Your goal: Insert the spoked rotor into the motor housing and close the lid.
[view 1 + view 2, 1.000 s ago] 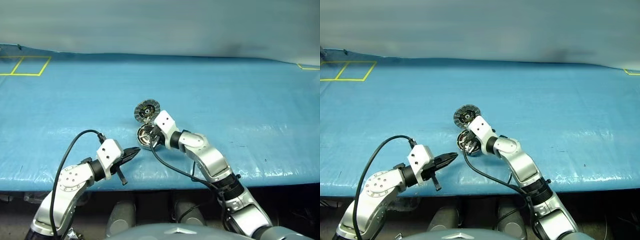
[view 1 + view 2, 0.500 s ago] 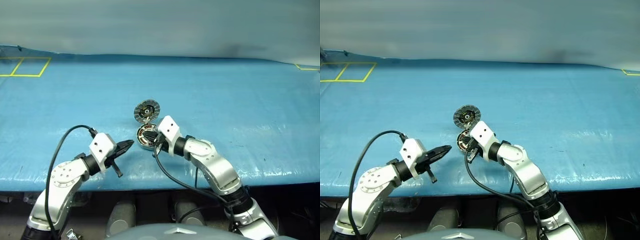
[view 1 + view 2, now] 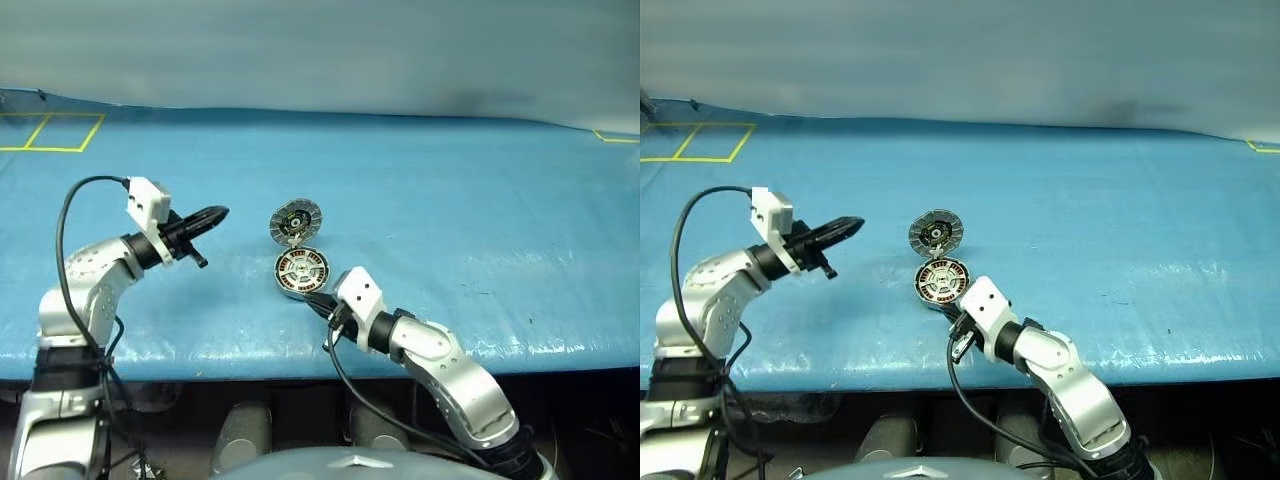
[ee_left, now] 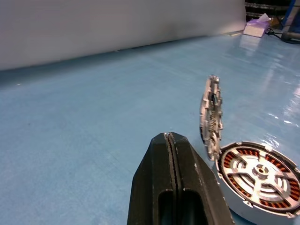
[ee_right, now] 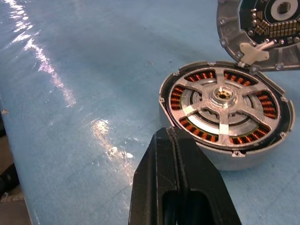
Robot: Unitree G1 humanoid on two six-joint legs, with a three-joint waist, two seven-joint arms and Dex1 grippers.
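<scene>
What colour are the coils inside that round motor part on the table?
Copper-orange, ringed inside the grey motor housing; clearest in the right wrist view.

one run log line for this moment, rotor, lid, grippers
spoked rotor: seated in motor housing | lid: open, upright | left gripper: shut, empty | right gripper: shut, empty

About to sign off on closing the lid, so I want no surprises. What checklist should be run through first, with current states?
1. Spoked rotor seated in the motor housing: ok.
2. Lid open, standing on its hinge: ok.
3. Right gripper apart from the housing: not yet, fingertips at its near rim.
4. Left gripper beside the lid, not touching: ok.
5. Both grippers shut and empty: ok.
6. Rotor fully flush: cannot tell.
</scene>
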